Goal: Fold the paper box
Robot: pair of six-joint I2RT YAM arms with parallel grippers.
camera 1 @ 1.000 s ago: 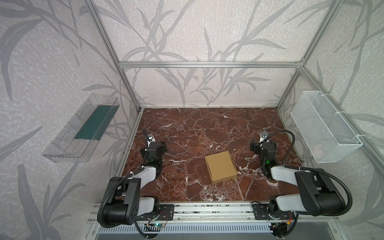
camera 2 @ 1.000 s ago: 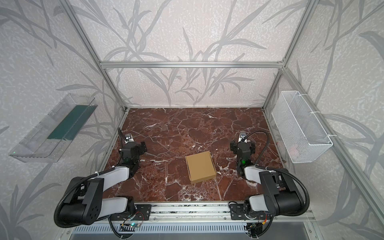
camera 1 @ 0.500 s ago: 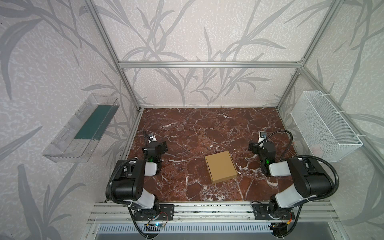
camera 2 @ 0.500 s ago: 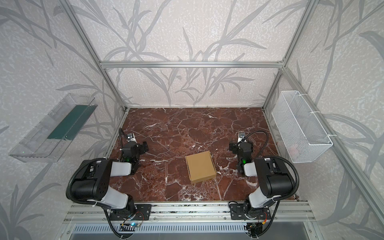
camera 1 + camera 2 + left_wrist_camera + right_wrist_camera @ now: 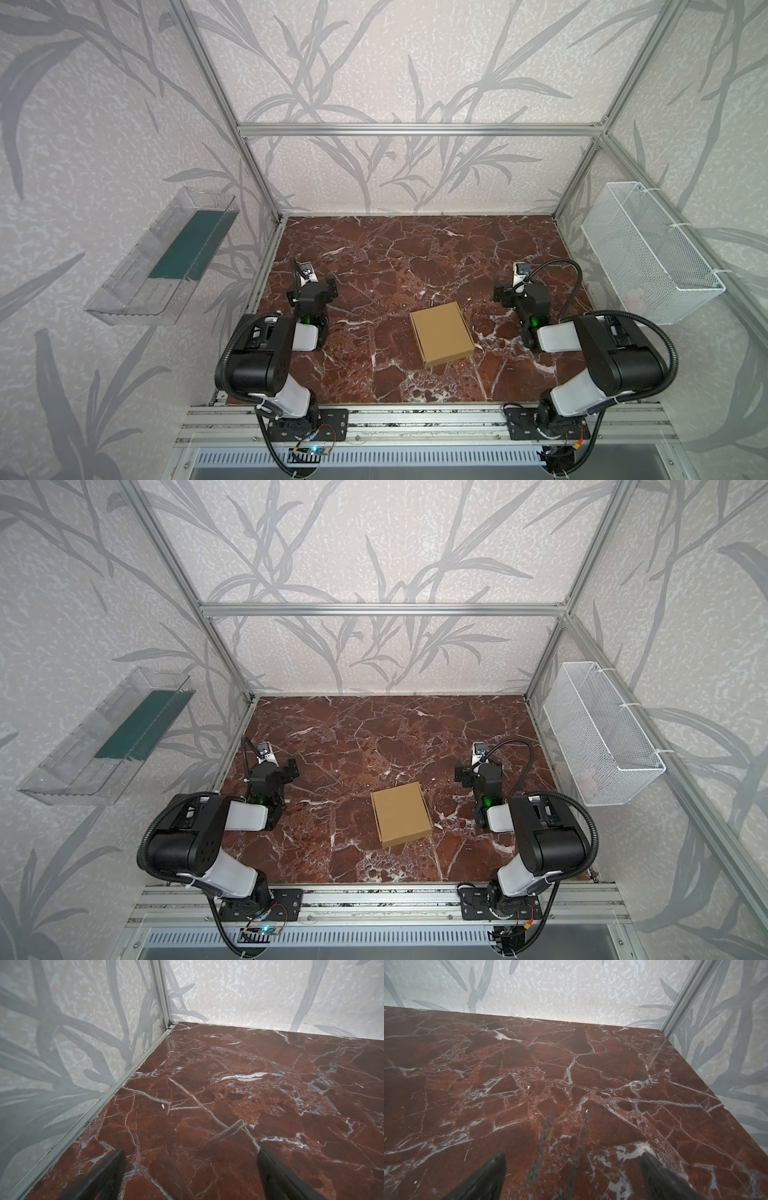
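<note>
While both arms sit folded low at the bench's front corners, the paper box (image 5: pixel 441 334) (image 5: pixel 401 814), a closed, shallow rectangular mailer of plain tan-brown cardboard, lies flat on the red-brown, white-veined marble-patterned bench (image 5: pixel 374 249) (image 5: pixel 353 737). In both top views it rests in the front half of the bench, a little right of the middle and nearer the front edge than the back. It is turned slightly, so its sides run askew to the bench's edges. Neither arm touches it.

The left pincer (image 5: pixel 328 287) (image 5: pixel 291 769) is near the left edge, well apart from the box. In the left wrist view, the left pincer (image 5: pixel 190 1153) is spread wide, with dark fingers (image 5: pixel 108 1172) on either side of bare marble. It faces the back left corner, where the aluminium frame post (image 5: pixel 161 993) stands.

The right pincer (image 5: pixel 503 293) (image 5: pixel 463 777) is near the right edge, also apart from the box. In the right wrist view, the right pincer (image 5: pixel 573 1155) is likewise spread wide over bare marble, and it faces the back right corner.

Beyond the left edge, a clear plastic tray (image 5: pixel 124 286) with a dark green sheet (image 5: pixel 191 245) in it hangs on the leaf-patterned wall. Beyond the right edge hangs a white wire-mesh basket (image 5: pixel 648 253).
</note>
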